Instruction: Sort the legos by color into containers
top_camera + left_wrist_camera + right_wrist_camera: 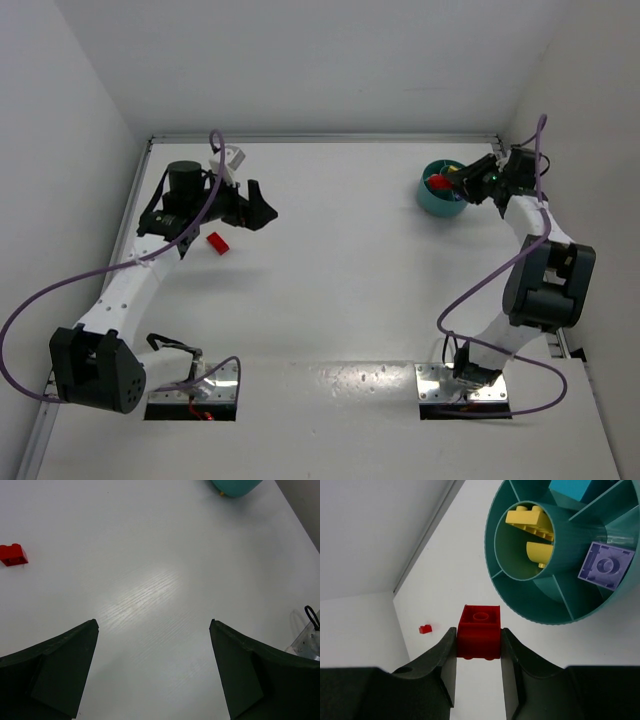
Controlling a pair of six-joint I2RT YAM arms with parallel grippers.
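Right gripper [478, 632]: jaws at a narrow setting, clamped on a red brick [480, 625].
Grip detail: the two fingers press on opposite side faces of the red brick. Its hollow underside shows at a slant to the wrist camera.
Held brick relative to tub: in the right wrist view the brick appears just outside the outer rim of the teal tub [492, 560], against bare table and not over any compartment.
Right gripper, top view: the gripper [470, 180] sits at the right-hand edge of the tub [432, 200], near the far right corner of the table [350, 280].
Tub centre compartment: yellow bricks [530, 520].
Tub outer compartments: a purple brick [606, 566] lies in one wedge. A light blue brick [570, 487] shows in another wedge, at the frame edge.
Left gripper [154, 622]: jaws spread wide, nothing between the fingers, only bare table below.
Loose red brick [13, 555]: rests on the table, outside the left finger and ahead of it in the left wrist view, not in the gap between the jaws.
Loose brick, top view: the brick [217, 243] lies near the left gripper [258, 212], towards the near-left side of it, apart from the fingers and well apart from the tub.
Loose brick, right wrist view: visible as a small red piece [425, 628] far across the table.
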